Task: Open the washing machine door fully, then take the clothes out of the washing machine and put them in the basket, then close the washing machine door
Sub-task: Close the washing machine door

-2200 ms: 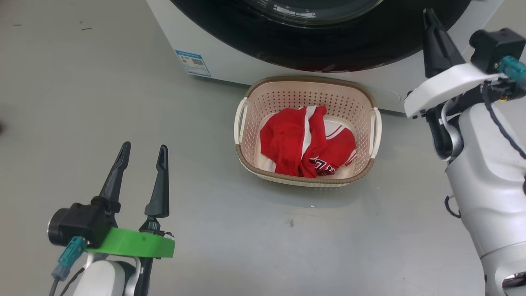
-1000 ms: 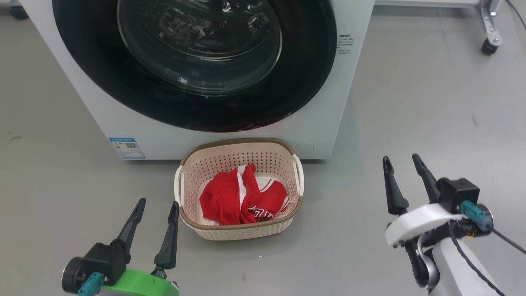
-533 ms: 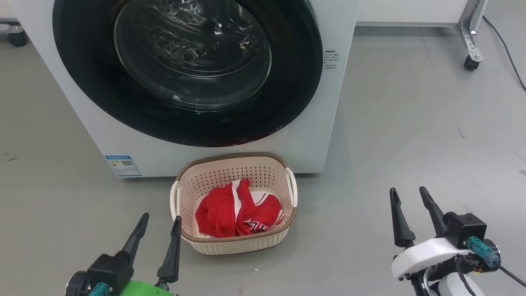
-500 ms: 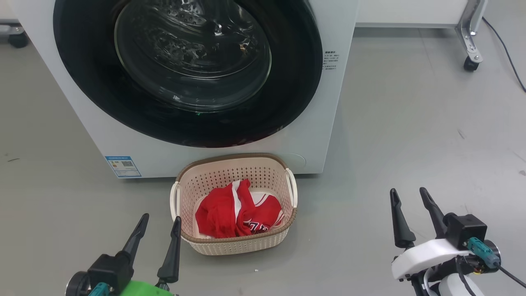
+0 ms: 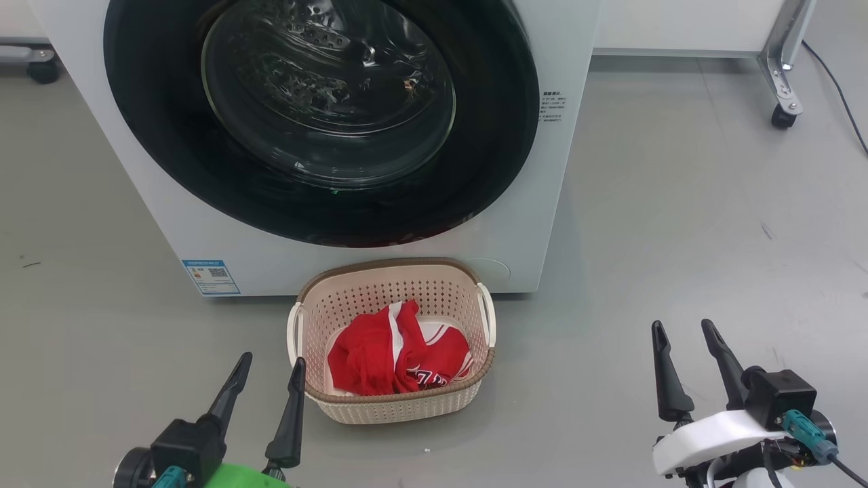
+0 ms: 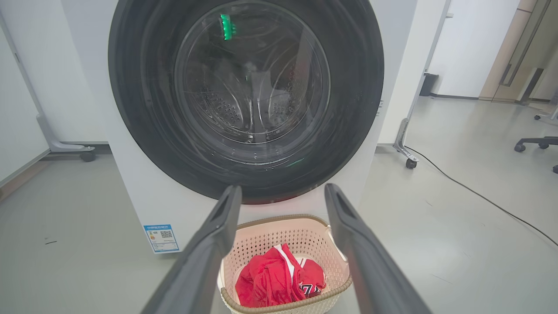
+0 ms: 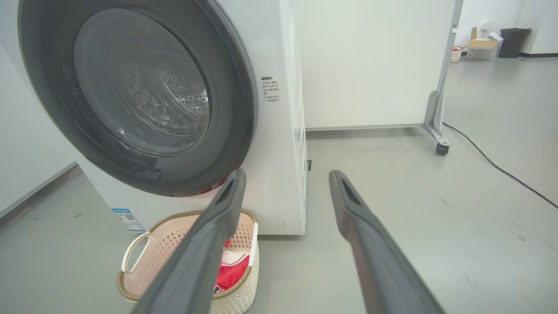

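Observation:
The round black washing machine door [image 5: 325,115] lies shut against the white washing machine [image 5: 563,169]. In front of it on the floor stands the cream basket [image 5: 386,268], and the red clothes [image 5: 397,356] lie bunched inside. My left gripper [image 5: 272,359] is open and empty, just left of the basket's near corner. My right gripper [image 5: 681,325] is open and empty, well to the right over bare floor. In the left wrist view the door [image 6: 246,87], basket [image 6: 279,220] and clothes [image 6: 274,279] sit between the spread left gripper [image 6: 283,188]. The right gripper [image 7: 287,173] faces the washer's right corner.
A blue label [image 5: 210,276] marks the washer's lower left front. A wheeled metal leg [image 5: 780,102] of a white panel and a black cable [image 5: 834,74] lie at the far right. A chair base [image 6: 536,141] stands further off. Grey floor surrounds the basket.
My right arm has drawn back from beside the door's edge on the right. The head view has pulled back and drifted. Door, basket and clothes stay put.

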### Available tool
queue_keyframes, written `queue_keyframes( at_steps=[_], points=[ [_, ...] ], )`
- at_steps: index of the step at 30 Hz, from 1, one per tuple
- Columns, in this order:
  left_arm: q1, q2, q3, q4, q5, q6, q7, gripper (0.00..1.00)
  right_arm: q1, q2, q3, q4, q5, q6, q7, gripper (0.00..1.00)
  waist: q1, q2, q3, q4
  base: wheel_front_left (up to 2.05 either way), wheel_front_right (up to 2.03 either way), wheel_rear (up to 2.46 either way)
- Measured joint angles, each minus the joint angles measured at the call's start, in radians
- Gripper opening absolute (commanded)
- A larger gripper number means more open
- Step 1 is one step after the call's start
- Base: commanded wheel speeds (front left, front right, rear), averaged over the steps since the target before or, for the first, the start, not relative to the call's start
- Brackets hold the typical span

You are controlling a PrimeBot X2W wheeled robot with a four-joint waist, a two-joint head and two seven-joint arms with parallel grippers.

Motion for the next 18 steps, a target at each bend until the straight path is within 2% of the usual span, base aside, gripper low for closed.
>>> queue_keyframes(
  at_steps=[18],
  points=[
    [0.006, 0.0, -0.001, -0.026, 0.001, 0.005, 0.012, 1.0, 0.042, -0.01, -0.01, -0.072, 0.0, -0.017, 0.0, 1.0, 0.0, 0.0, 0.007, 0.01, 0.0, 0.0, 0.0]
  ],
)
